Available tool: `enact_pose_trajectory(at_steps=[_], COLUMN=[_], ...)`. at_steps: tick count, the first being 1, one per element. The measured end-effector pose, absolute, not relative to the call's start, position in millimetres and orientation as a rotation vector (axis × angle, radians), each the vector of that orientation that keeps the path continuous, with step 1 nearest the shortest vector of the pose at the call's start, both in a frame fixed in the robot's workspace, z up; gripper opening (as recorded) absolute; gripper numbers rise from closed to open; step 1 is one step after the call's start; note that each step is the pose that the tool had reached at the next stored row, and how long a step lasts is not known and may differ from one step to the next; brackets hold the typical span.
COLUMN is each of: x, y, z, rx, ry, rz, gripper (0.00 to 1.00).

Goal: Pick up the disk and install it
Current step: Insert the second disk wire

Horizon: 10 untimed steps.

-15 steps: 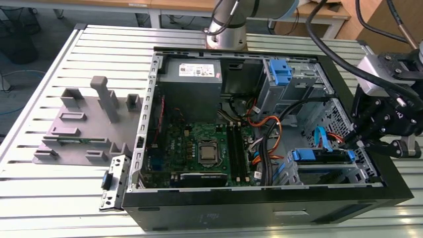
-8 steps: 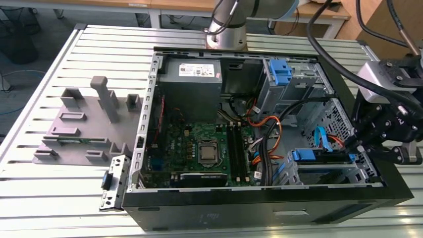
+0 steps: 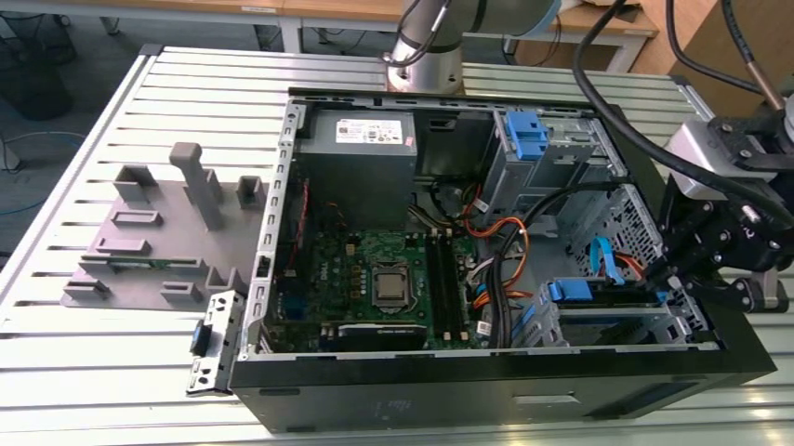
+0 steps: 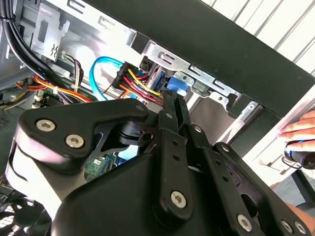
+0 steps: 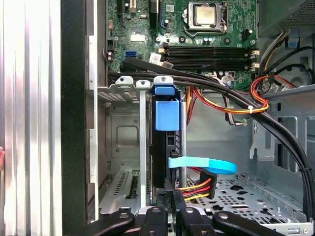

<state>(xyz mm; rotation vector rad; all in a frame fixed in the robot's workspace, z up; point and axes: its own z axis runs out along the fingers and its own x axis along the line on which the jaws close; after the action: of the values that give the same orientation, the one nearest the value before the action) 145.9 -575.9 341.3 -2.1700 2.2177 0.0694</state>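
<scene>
Claw [image 3: 680, 279] at the exterior view's right edge of the open computer case [image 3: 496, 390], low over the drive cage [image 3: 620, 321], its black linkage pressed in beside the cage's blue rail. Fingertips are buried among cables and metal in both wrist views, so I cannot tell whether they are clenched or released.

Going from the exterior view's left to its right:
- Ribbed metal worktop [image 3: 74, 372] carrying a grey fixture block [image 3: 162, 232] with upright posts and slots, just beside the case's wall.
- Small metal bracket with a blue piece [image 3: 211, 339] leaning at the case's near corner.
- Inside the case: grey power-supply box [image 3: 360, 149] at the far side, green motherboard [image 3: 372, 279] below it with the silver processor in its socket at its middle.
- A bundle of orange, red and black cables [image 3: 503, 251] running across the middle.
- A blue latch piece [image 3: 527, 139] standing in the upper bay at the far side.
- The disk [image 3: 602, 297] sits in the drive cage, on edge, blue rail showing along its near end.

In the first wrist view the disk [image 5: 167, 147] stands slotted between the cage's metal walls, blue tab at its end, a light blue data cable [image 5: 204, 164] and a red-yellow-black power lead plugged at its nearer end, directly ahead of the claw's links.

In the second wrist view a person's hand [image 4: 302, 130] rests outside the case on the worktop.
</scene>
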Motion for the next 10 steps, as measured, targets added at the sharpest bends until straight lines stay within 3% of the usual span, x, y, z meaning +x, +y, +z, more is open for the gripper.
enact_pose_trajectory(at_steps=[10], x=[145.9], y=[-576.0], z=[341.1], rx=[-2.170], ry=[2.218], rz=[0.069], gripper=[0.17])
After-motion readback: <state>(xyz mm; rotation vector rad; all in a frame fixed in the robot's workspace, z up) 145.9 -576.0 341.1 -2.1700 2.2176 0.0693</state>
